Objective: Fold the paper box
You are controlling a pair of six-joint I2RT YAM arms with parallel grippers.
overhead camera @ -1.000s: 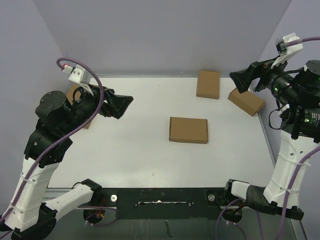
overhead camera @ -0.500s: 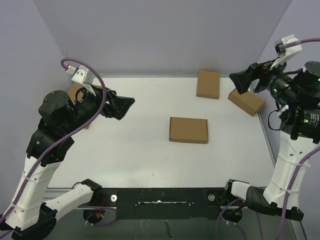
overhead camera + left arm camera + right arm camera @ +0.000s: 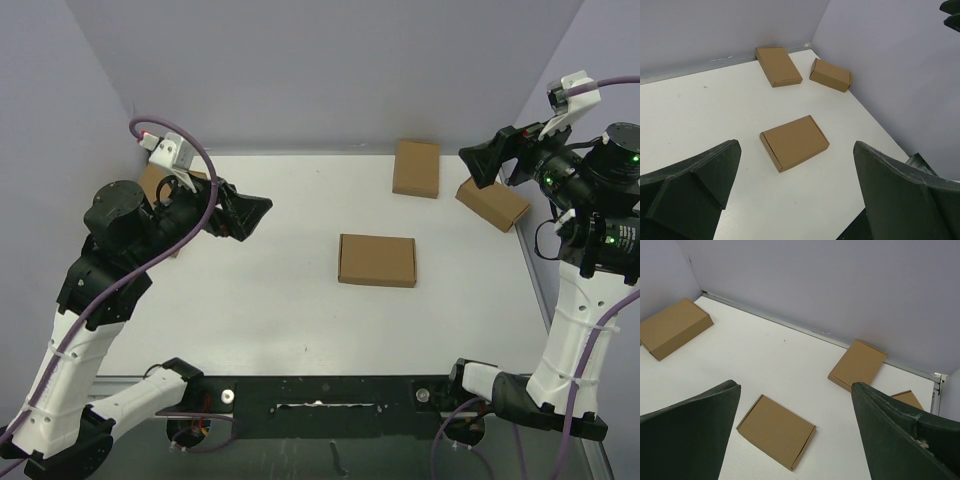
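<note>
Left gripper [image 3: 254, 216]: jaws spread wide, nothing between them. In the left wrist view its fingers [image 3: 692, 187] sit at the two lower corners, with bare table [image 3: 250, 320] and the paper box [image 3: 794, 142] seen through the gap. It is held above the far-left part of the table, pointing right toward the middle. Against a second ago, the tip has crept slightly right and near, and the upper arm leans the same way. The spread is unchanged.

Right gripper [image 3: 472, 167]: jaws likewise wide and empty. Its fingers [image 3: 690, 440] frame the right wrist view. It is held high at the far-right corner, pointing left, beside the right small box [image 3: 492, 203]. Against a second ago there is almost no shift.

Paper box: looks closed and lies flat near the middle of the table, slightly right of centre, long side running left to right. It is well apart from both grippers and touches no other box. Same spot as before.

Other items: the far small box [image 3: 416, 167] lies flat by the far wall, near the right small box. The larger box [image 3: 672, 327] sits far left by the left wall, partly hidden behind the left arm in the top view. None has moved.
</note>
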